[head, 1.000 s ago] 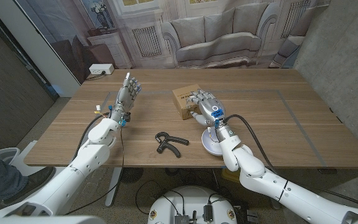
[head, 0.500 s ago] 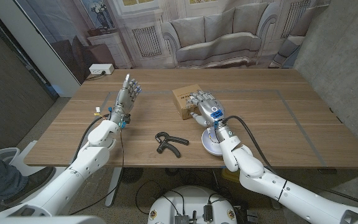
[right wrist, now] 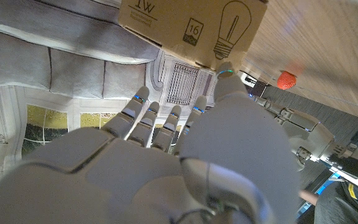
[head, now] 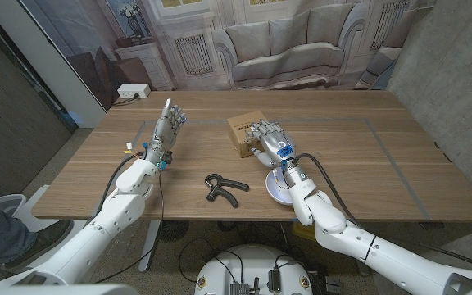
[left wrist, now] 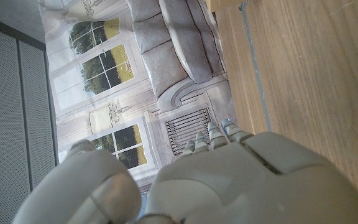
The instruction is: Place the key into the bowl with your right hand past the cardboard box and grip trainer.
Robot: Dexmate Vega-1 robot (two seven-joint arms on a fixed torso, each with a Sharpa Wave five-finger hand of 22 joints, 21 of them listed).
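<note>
Nearest the robot, the black grip trainer (head: pixel 220 188) lies on the wooden table (head: pixel 367 156) left of the white bowl (head: pixel 278 188), which sits partly under the right forearm. Just beyond the bowl, the right hand (head: pixel 270 141) hovers with fingers spread; whether it holds the key cannot be told. The cardboard box (head: pixel 241 131), printed with a lightbulb, stands just beside its fingertips. Far left, the left hand (head: pixel 168 127) stands upright, fingers extended, holding nothing.

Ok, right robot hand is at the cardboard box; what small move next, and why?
Probably lift the right robot hand slightly: its spread fingers hold nothing visible beside the brown cardboard box, and I cannot spot the key. The white round bowl sits under its forearm.
</note>
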